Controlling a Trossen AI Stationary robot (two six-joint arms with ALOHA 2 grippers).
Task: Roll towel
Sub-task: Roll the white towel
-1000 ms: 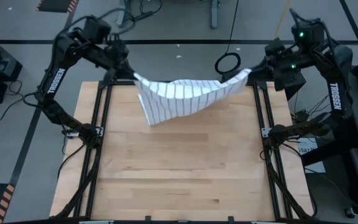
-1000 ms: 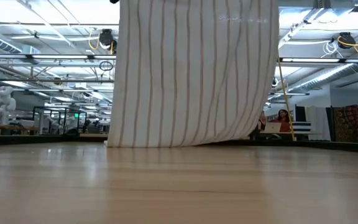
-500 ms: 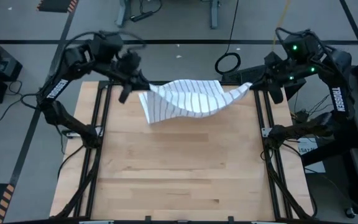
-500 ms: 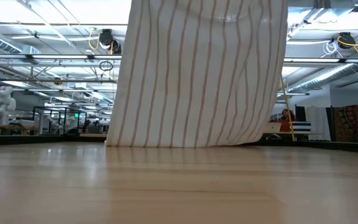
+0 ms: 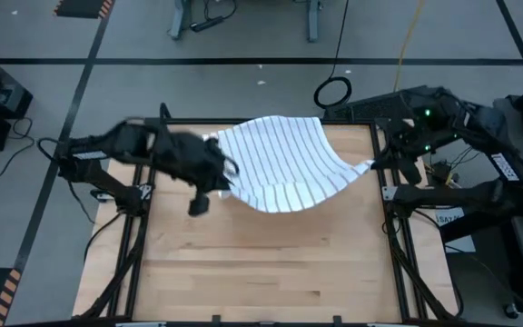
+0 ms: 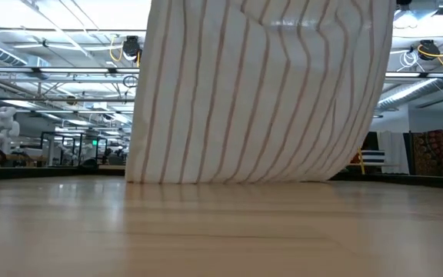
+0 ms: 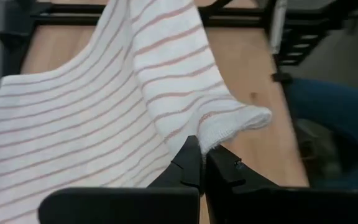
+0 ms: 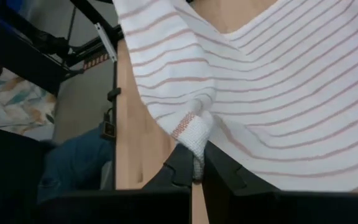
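The towel point(image 5: 284, 162), white with narrow dark stripes, hangs spread between my two grippers over the far half of the wooden table point(image 5: 261, 263). In the low view the towel point(image 6: 252, 92) drops like a curtain, and its lower edge point(image 6: 229, 180) reaches the tabletop. My left gripper point(image 5: 225, 178) is shut on the towel's left corner, over the table's left side. My right gripper point(image 5: 376, 164) is shut on the right corner near the table's right rail. Both grippers slant downward. My left gripper pinches a bunched corner of the towel point(image 7: 213, 132) between its two fingers point(image 7: 188, 163), slanting down from the table's left. The cloth runs away from the fingers in slack folds. My right gripper pinches the opposite hemmed corner point(image 8: 193, 138) between its two fingers point(image 8: 179, 165), slanting down from the table's right. The cloth fans out from the pinch and sags toward the middle.
Black frame rails run along the table's left side point(image 5: 139, 227) and right side point(image 5: 398, 236). A cable loop point(image 5: 332, 91) lies on the floor beyond the far edge. The near half of the wooden top lies bare in front of the towel.
My left gripper has swung from the table's far left corner toward the near edge and the middle, sinking a little and rolling. My right gripper has come down and toward the near edge. The towel, folded and sagging before, has spread out wider between them.
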